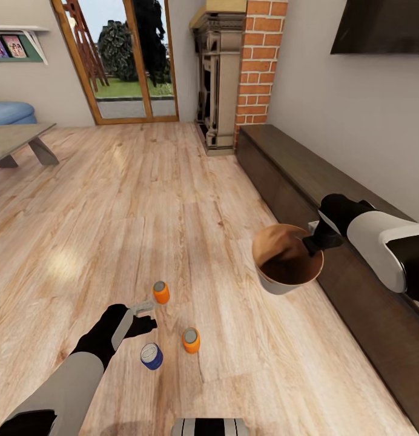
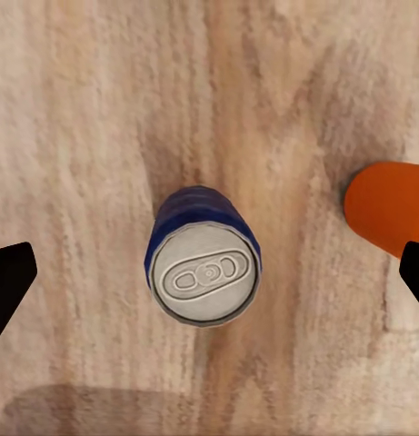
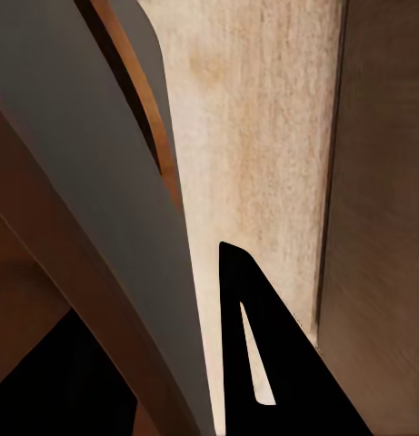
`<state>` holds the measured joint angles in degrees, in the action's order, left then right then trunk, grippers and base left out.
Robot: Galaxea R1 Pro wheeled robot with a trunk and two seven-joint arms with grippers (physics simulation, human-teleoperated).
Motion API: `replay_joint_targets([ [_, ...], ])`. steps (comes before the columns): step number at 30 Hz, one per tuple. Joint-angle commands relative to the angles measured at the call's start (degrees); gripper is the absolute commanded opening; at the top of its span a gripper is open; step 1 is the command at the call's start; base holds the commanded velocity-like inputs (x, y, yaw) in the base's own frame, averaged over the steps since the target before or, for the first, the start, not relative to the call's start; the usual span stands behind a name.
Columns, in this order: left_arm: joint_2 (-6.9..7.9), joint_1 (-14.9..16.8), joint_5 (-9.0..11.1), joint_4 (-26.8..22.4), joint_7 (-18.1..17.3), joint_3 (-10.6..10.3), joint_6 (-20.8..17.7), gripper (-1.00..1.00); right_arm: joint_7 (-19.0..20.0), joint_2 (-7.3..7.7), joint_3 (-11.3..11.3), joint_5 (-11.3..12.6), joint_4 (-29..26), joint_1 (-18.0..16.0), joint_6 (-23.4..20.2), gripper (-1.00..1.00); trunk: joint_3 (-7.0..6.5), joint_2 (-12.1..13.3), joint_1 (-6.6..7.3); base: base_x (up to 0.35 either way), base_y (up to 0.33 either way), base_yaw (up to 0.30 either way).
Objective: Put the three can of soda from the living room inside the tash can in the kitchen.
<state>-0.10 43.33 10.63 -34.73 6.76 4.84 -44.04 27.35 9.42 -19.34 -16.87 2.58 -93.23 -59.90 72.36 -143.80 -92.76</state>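
Three soda cans stand upright on the wood plank floor: an orange can (image 1: 161, 292), a second orange can (image 1: 191, 340) and a dark blue can (image 1: 151, 356). My left gripper (image 1: 146, 317) hangs open over them. In the left wrist view the blue can (image 2: 207, 268) sits centred between the wide-apart fingertips (image 2: 9, 282), with an orange can (image 2: 386, 207) off to one side. My right gripper (image 1: 311, 238) is shut on the rim of the trash can (image 1: 277, 286), holding it tilted above the floor. The bin's grey wall (image 3: 82, 227) runs past a black finger (image 3: 264, 363).
A long dark low cabinet (image 1: 306, 175) runs along the right wall under a TV (image 1: 379, 24). Behind it stand a red brick column (image 1: 258, 60) and a dark mantel (image 1: 218, 79). A coffee table (image 1: 22, 142) and a blue sofa (image 1: 9, 112) are far left, near a glass door (image 1: 125, 60).
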Motion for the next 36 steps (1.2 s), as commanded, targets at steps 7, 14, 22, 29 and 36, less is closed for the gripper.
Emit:
replay_joint_targets([
  [7,-0.06,0.0,0.05,0.14,0.07,0.17,0.01,1.0,-0.01,-0.08,0.56,0.53,-0.02,-0.02,-0.1,-1.0,0.44,-0.03,-0.04,0.0,0.0,0.0],
  [14,-0.06,0.0,0.01,0.32,0.09,0.24,0.01,1.0,-0.01,-0.16,0.54,0.53,-0.03,-0.02,-0.1,-1.0,1.99,-0.12,-0.23,0.0,0.0,0.0],
  [22,-0.07,0.0,0.0,0.3,0.01,0.11,0.01,1.0,-0.01,-0.35,0.61,0.53,-0.03,-0.02,-0.1,-1.0,3.76,-0.23,-0.43,0.0,0.0,0.0],
  [29,-0.08,0.0,0.0,0.14,0.02,0.04,0.01,1.0,-0.02,-0.36,0.62,0.53,0.0,-0.02,-0.1,-1.0,4.2,-0.26,-0.48,0.0,0.0,0.0],
  [36,-0.08,0.0,-0.05,-0.03,0.02,-0.07,0.01,1.0,-0.02,-0.35,0.55,0.53,-0.03,0.06,-0.1,-1.0,4.2,-0.26,-0.48,0.047,0.009,0.0],
])
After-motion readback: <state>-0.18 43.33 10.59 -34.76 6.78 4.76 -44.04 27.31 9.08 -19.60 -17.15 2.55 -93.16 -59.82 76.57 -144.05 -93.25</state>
